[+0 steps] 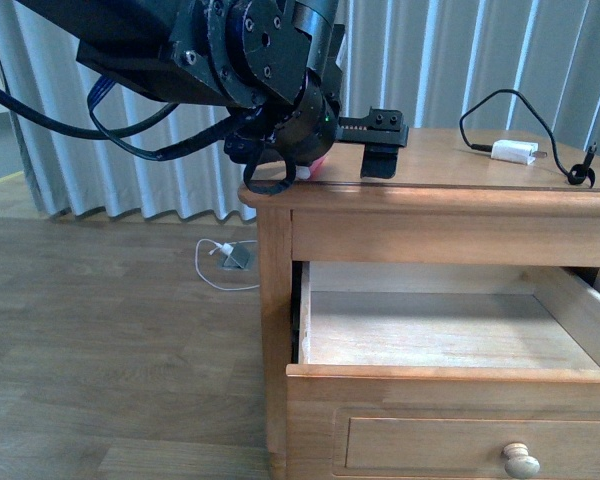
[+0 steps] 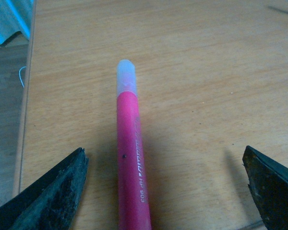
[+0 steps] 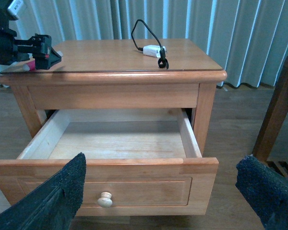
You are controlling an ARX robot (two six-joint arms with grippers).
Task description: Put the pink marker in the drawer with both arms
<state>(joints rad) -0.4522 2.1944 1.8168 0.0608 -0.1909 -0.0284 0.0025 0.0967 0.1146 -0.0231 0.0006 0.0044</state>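
Wooden surface [image 1: 450, 160] sits in front of a pale curtain [image 1: 450, 50], seen slightly from above in the front view. Below it the drawer [image 1: 450, 385] is pulled well out, pale wood inside showing, front panel toward the robot. The left arm [image 1: 230, 45] comes in from the upper left of the front view, with black cables looping under it, and it reaches over the surface's near-left corner. Left hand [image 2: 163, 155] is low over the surface and spread wide. Its fingers [image 2: 57, 191] stand on either side of the marker with clear gaps, so it grips nothing. Right hand [image 3: 162, 165] shows only in its own wrist view: spread wide, holding nothing, out in front of the drawer and facing its front panel. It isn't in the front view. A white charger [image 1: 513, 152] with a black cable [image 1: 480, 110] lies on the far-right part of the surface, well apart from the left hand. The pink marker [image 2: 129, 158] lies flat on the surface near its left edge, between the left hand's fingers, with its whitish cap end pointing away from the wrist. In the front view only a sliver of pink shows under the wrist. It is not in the drawer. A round knob [image 1: 521, 461] sits centred on the drawer front.
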